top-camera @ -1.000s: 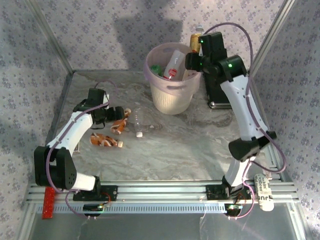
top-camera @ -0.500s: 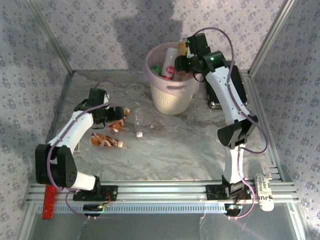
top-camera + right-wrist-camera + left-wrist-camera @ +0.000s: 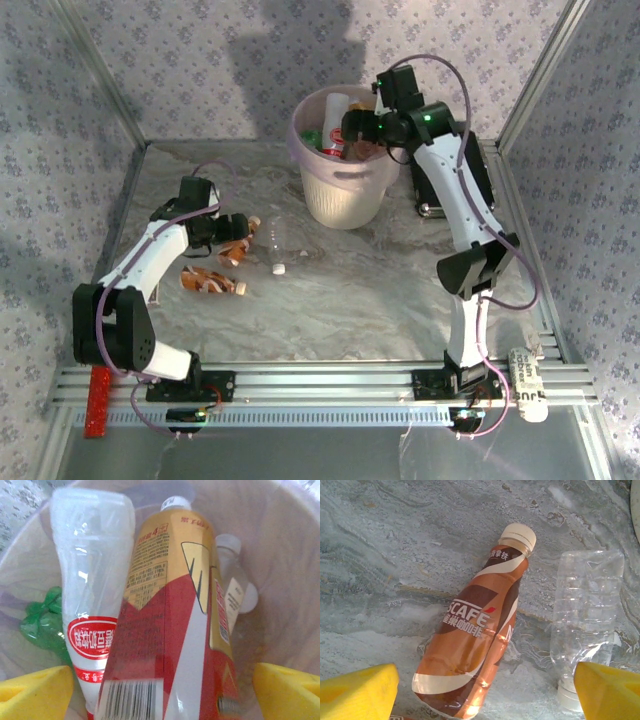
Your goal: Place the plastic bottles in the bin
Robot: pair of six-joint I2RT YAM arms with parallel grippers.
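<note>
Presently, the right claw (image 3: 162, 695) hangs spread wide over the bin (image 3: 345, 200), its pads clear of a gold-and-red bottle (image 3: 170, 605) leaning inside among other bottles (image 3: 92, 595). The left claw (image 3: 485, 690), likewise parted, hovers above a brown coffee bottle (image 3: 475, 645) lying beside a clear bottle (image 3: 587, 610) on the surface (image 3: 380, 555).

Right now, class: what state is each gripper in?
Left gripper: open, empty, above the brown bottle.
Right gripper: open, gold bottle ungripped between its fingers, over the bin.

Robot lab test cell: aluminium rail (image 3: 330, 385), floral backdrop walls (image 3: 200, 70), marbled tabletop (image 3: 350, 300).
</note>
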